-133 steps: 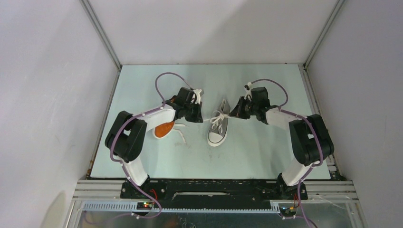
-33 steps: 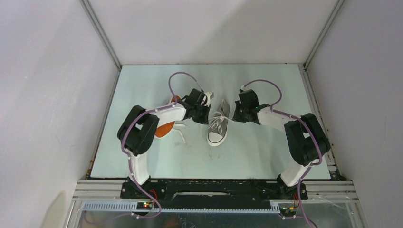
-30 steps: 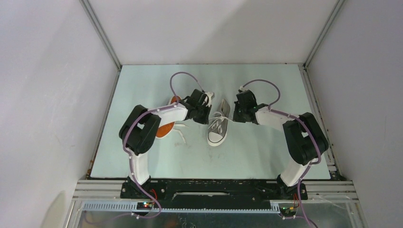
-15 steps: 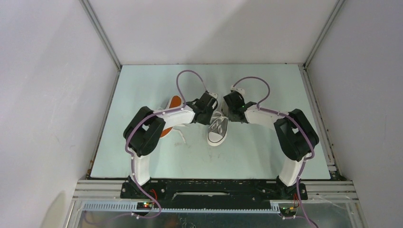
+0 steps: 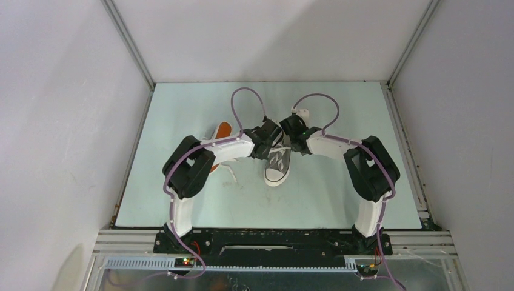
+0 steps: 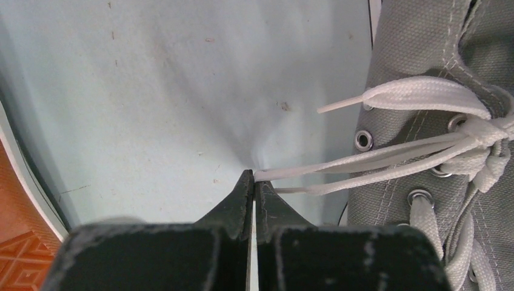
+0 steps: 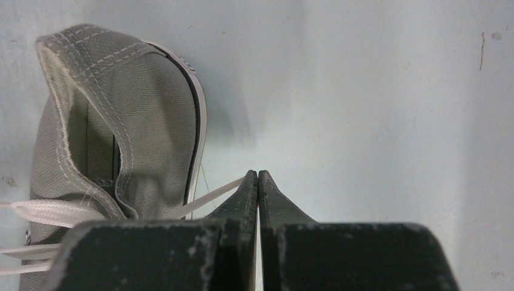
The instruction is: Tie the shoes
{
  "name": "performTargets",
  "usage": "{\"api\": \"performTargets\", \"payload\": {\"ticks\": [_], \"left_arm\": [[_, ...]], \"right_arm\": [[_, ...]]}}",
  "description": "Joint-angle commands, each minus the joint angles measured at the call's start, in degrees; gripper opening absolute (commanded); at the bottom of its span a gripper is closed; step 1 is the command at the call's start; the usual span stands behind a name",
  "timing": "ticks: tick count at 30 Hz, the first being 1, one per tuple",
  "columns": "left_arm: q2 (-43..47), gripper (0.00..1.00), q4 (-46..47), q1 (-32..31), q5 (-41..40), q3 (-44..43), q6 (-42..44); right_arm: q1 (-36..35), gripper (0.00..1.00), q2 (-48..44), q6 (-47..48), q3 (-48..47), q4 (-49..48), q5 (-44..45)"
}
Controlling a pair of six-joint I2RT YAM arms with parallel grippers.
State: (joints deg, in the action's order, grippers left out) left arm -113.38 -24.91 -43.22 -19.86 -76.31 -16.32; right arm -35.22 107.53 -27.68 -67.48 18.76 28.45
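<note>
- Here, on the left of the pale green table (image 5: 182, 121), the tipped sneaker (image 5: 223, 130) lies on its side with its orange sole showing, partly hidden behind the left arm.
- A loose lace (image 5: 232, 175) from that shoe trails over the table toward the near edge.
- In the left wrist view, the same patterned orange sole fills the lower left corner.
- The left gripper (image 6: 253, 182) sits low, just left of the upright sneaker (image 5: 277, 168). Its fingers are pressed together on the lace loop (image 6: 363, 162).
- The loop's two white strands run rightward across the grey canvas and metal eyelets into the knot (image 6: 485, 138) over the tongue.
- The upright sneaker stands on its sole near the middle of the table, white toe cap toward the arm bases and heel end beneath the two wrists.
- Its open mouth, seen from the right wrist, shows only grey lining and a stitched collar.
- The right gripper (image 7: 257, 179) hangs just right of the heel, its fingers closed tight on the lace strand (image 7: 209, 195), which comes out from beside the collar.
- From above, the two grippers are close together over the rear half of that shoe.
</note>
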Motion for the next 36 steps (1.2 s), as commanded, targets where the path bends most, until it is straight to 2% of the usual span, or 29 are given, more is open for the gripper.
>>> {"api": "performTargets", "payload": {"ticks": [1, 14, 30, 33, 34, 35, 36], "left_arm": [[-1.75, 0.0, -6.65, -0.21, -7.97, -1.54, 0.37], [-2.52, 0.0, -8.65, -1.13, -10.43, -2.94, -0.35], [-1.27, 0.0, -7.66, -1.11, -9.53, -2.72, 0.3], [0.11, 0.01, -7.11, -1.12, -9.25, -2.32, 0.3], [1.55, 0.04, -6.28, -1.15, -9.11, -2.16, 0.31], [2.45, 0.14, -5.72, -1.07, -9.08, -1.64, 0.36], [4.72, 0.23, -4.68, -0.9, -8.85, -1.42, 0.57]], "right_arm": [[-1.53, 0.0, 1.83, 2.02, -1.15, 4.22, 8.11], [-3.18, 0.0, 3.53, 2.36, -2.86, 6.46, 12.86], [-3.28, 0.0, 3.3, 1.84, -3.01, 6.97, 12.99], [-3.07, 0.0, 1.92, 2.13, -3.01, 5.79, 10.39], [-2.91, 0.04, 0.3, 2.73, -2.96, 5.33, 7.08], [-2.72, 0.11, -0.61, 2.99, -2.94, 4.07, 5.53], [-2.69, 0.24, -2.71, 3.8, -2.59, 3.2, 2.77]]}}
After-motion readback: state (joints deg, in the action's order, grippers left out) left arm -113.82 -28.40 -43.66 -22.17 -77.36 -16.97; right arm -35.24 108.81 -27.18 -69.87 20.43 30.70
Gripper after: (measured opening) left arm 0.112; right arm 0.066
